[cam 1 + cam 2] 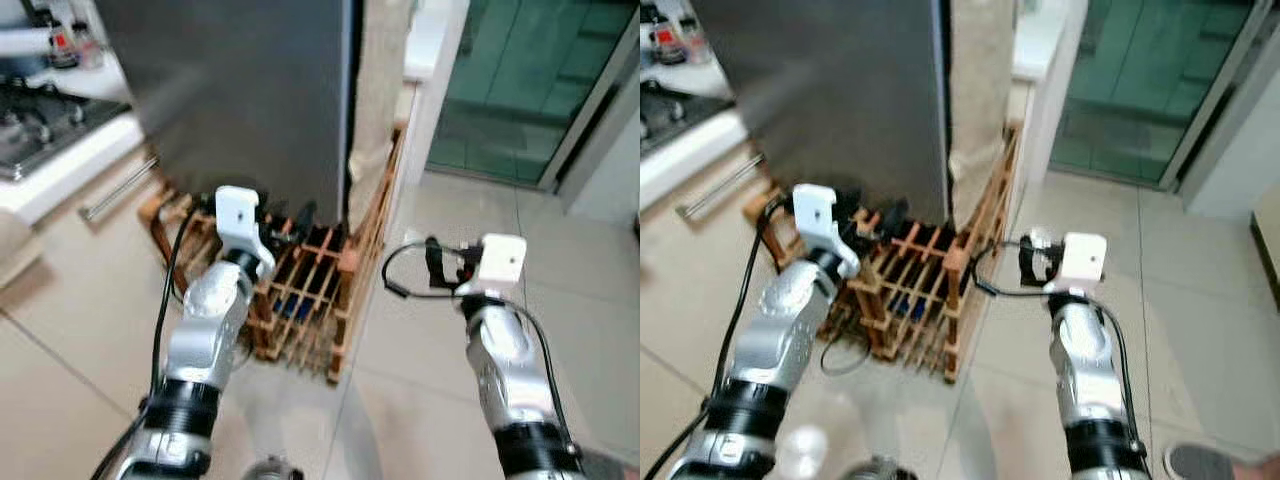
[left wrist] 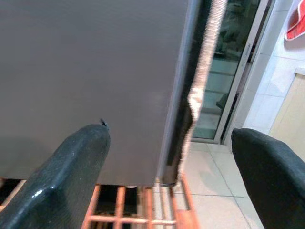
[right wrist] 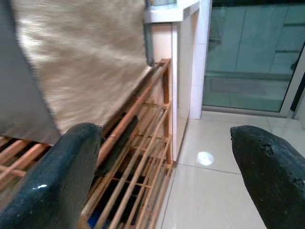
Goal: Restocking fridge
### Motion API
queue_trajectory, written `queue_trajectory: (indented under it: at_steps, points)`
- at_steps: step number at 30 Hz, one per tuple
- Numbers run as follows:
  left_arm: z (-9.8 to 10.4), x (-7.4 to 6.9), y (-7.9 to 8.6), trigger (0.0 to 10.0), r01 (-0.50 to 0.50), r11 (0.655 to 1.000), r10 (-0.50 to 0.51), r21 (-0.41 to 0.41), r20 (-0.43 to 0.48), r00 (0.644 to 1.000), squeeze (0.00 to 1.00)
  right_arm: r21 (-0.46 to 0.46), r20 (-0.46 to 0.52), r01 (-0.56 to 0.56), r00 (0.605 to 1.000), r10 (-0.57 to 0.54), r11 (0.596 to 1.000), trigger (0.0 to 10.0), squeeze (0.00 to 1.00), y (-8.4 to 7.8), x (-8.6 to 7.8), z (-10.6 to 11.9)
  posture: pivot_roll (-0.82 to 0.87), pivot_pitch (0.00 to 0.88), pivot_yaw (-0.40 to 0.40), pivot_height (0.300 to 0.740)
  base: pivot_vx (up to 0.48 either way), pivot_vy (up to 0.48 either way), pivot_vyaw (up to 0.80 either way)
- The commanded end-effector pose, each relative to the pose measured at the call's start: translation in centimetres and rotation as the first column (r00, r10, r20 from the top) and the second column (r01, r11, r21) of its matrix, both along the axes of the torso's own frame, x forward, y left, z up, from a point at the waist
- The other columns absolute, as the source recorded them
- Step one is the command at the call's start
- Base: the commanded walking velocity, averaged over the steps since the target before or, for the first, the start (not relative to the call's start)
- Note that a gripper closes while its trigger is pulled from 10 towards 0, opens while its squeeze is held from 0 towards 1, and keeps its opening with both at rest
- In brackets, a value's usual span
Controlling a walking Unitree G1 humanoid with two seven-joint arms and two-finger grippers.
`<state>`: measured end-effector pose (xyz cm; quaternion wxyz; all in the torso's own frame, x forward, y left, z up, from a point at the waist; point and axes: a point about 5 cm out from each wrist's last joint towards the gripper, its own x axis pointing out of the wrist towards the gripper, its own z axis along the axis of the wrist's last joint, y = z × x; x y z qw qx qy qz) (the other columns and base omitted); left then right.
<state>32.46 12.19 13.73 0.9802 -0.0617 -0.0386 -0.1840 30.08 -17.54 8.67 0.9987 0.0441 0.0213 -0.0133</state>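
In the left eye view the dark grey fridge [image 1: 240,100] stands straight ahead, its door closed, raised on a low wooden slatted rack [image 1: 305,295] that sits on the pale tiled floor [image 1: 430,400]. The left gripper [image 1: 262,222] reaches toward the rack's near right corner, and the right gripper [image 1: 440,262] hangs over bare tiles to the right of the rack. A stove top [image 1: 35,125] sits on a white counter at far left. The right eye view adds a shoe tip [image 1: 1200,462] at the near right edge, and a green glass door [image 1: 1140,80] at far right. Something dark and something blue lie between the rack's slats, too blurred to identify. The left wrist view shows the left gripper's fingers [image 2: 62,181] spread wide and holding nothing, with the fridge's right edge between them. The right wrist view shows the right gripper's fingers [image 3: 52,186] likewise spread and empty, a beige woven cloth [image 3: 81,57] hanging down the fridge's side above the rack.
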Motion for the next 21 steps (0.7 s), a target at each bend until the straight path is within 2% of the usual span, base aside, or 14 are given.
queue_trajectory:
  at_steps: [1,5,6,8,10,11,13,14,16,17,19,21]
  points:
    - [0.4,0.1,0.0,10.0,-0.005,1.000,0.005,0.020,0.023,1.000,0.00,-0.007,0.030,0.026,0.999,-0.026,1.000,10.0,0.00,-0.3,0.1,0.5,0.01,0.000,0.038,0.740,0.000,0.000,0.00]
    - [0.8,-0.2,0.3,10.0,-0.025,1.000,0.025,0.014,0.040,0.999,0.00,-0.024,0.115,0.097,0.989,-0.093,0.995,10.0,0.00,-1.3,-0.1,2.5,0.01,0.000,0.038,0.740,0.000,0.000,0.00]
    - [1.0,-0.5,0.6,10.0,-0.033,0.999,0.032,0.016,0.044,0.998,0.00,-0.026,0.125,0.132,0.984,-0.127,0.991,10.0,0.00,-1.7,-0.5,2.9,0.01,0.000,0.039,0.740,0.000,0.000,0.00]
    - [1.6,-2.0,1.7,10.0,-0.035,0.999,0.032,0.038,0.063,0.997,0.00,-0.058,0.186,0.151,0.973,-0.138,0.987,10.0,0.00,-2.0,-2.5,4.5,0.02,0.000,0.037,0.740,0.000,0.000,0.00]
    - [1.7,-2.4,1.9,10.0,-0.033,0.999,0.030,0.043,0.067,0.997,0.00,-0.066,0.202,0.146,0.971,-0.130,0.987,10.0,0.00,-2.0,-2.9,4.9,0.02,0.000,0.038,0.740,0.000,0.000,0.00]
    - [1.5,-3.6,3.0,10.0,-0.043,0.997,0.040,0.058,0.062,0.997,0.00,-0.106,0.215,0.130,0.971,-0.105,0.986,10.0,0.00,-2.1,-4.5,5.0,0.02,0.000,0.034,0.740,0.000,0.000,0.00]
    - [1.2,-5.7,4.7,10.0,-0.080,0.994,0.077,0.070,0.050,0.996,0.00,-0.135,0.176,0.111,0.981,-0.086,0.985,10.0,0.00,-2.6,-7.2,4.1,0.02,0.000,0.029,0.740,0.000,0.000,0.00]
    - [1.3,-6.4,5.1,10.0,-0.093,0.993,0.090,0.069,0.050,0.995,0.00,-0.138,0.158,0.107,0.984,-0.085,0.985,10.0,0.00,-2.8,-8.0,3.7,0.02,0.000,0.029,0.740,0.000,0.000,0.00]
    - [1.6,-7.4,3.7,10.0,-0.058,0.998,0.057,0.015,0.036,0.998,0.00,-0.128,0.135,0.103,0.987,-0.086,0.986,10.0,0.00,-2.9,-8.4,3.4,0.03,0.000,0.021,0.740,0.000,0.000,0.00]
    - [2.1,-7.3,2.8,10.0,-0.055,0.998,0.051,0.042,0.072,0.996,0.00,-0.101,0.156,0.119,0.982,-0.102,0.988,10.0,0.00,-2.7,-7.8,4.0,0.03,0.000,0.021,0.740,0.000,0.000,0.00]
    - [2.4,-6.8,2.8,10.0,-0.078,0.996,0.074,0.039,0.086,0.994,0.00,-0.086,0.167,0.118,0.981,-0.102,0.989,10.0,0.00,-2.4,-7.2,4.4,0.03,0.000,0.017,0.740,0.000,0.000,0.00]
    - [3.1,-6.1,2.7,10.0,-0.073,0.997,0.074,-0.008,0.092,0.993,0.00,-0.083,0.172,0.082,0.983,-0.067,0.993,10.0,0.00,-1.4,-6.4,4.8,0.03,0.000,0.015,0.740,0.334,-0.120,0.00]
